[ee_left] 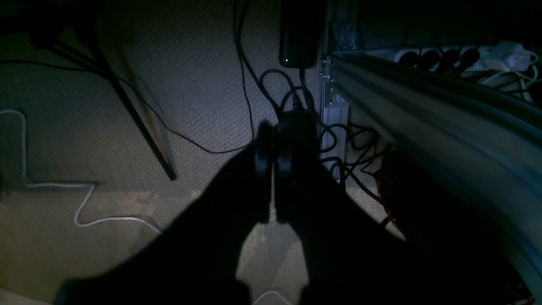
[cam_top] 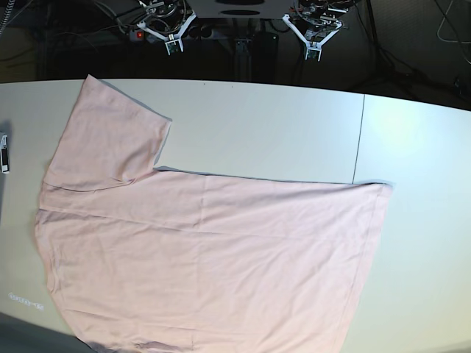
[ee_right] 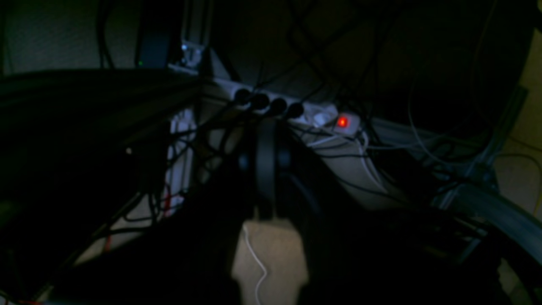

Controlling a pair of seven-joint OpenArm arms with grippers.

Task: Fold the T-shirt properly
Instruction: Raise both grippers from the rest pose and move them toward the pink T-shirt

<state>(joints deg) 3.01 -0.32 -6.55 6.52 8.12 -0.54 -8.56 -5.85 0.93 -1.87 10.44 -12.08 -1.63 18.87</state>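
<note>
The pale pink T-shirt point(cam_top: 206, 250) lies flat, plain side up, over most of the white table point(cam_top: 412, 147). One short sleeve point(cam_top: 110, 140) points toward the far left, and the near hem runs out of the picture. Both arms are pulled back beyond the table's far edge, away from the cloth. My left gripper point(cam_top: 315, 50) appears at the top right of the base view; in its wrist view it point(ee_left: 273, 169) is shut and empty above the floor. My right gripper point(cam_top: 173, 45) sits at the top left, and its wrist view shows it point(ee_right: 266, 169) shut on nothing.
A small dark object point(cam_top: 4, 153) lies at the table's left edge. Under the table's far side are an aluminium frame rail point(ee_left: 423, 106), a power strip point(ee_right: 296, 112) with a red light, and several loose cables point(ee_left: 245, 84) on the carpet.
</note>
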